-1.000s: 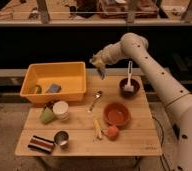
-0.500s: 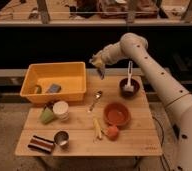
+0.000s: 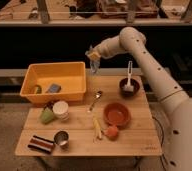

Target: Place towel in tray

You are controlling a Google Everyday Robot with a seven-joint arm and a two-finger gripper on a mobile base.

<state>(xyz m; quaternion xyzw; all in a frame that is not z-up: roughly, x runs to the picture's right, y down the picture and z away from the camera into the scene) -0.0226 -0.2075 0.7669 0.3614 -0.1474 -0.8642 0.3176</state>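
Observation:
The yellow tray (image 3: 64, 95) stands at the table's back left. A small grey block (image 3: 53, 88) and a green object (image 3: 36, 90) lie in it. My gripper (image 3: 92, 56) hangs in the air just past the tray's right rim, above the table's back edge. It is shut on the towel (image 3: 94, 65), a small limp grey-blue cloth dangling below the fingers, clear of the tray and the table.
A dark bowl (image 3: 129, 89) with a white brush stands at back right. A spoon (image 3: 95, 100), orange bowl (image 3: 117, 114), orange fruit (image 3: 112, 131), white cup (image 3: 61, 109), green cup (image 3: 47, 116), metal cup (image 3: 62, 138) and striped cloth (image 3: 40, 144) fill the table.
My gripper has risen and shifted slightly left with the towel, closer to the tray's right rim. Nothing on the table has moved.

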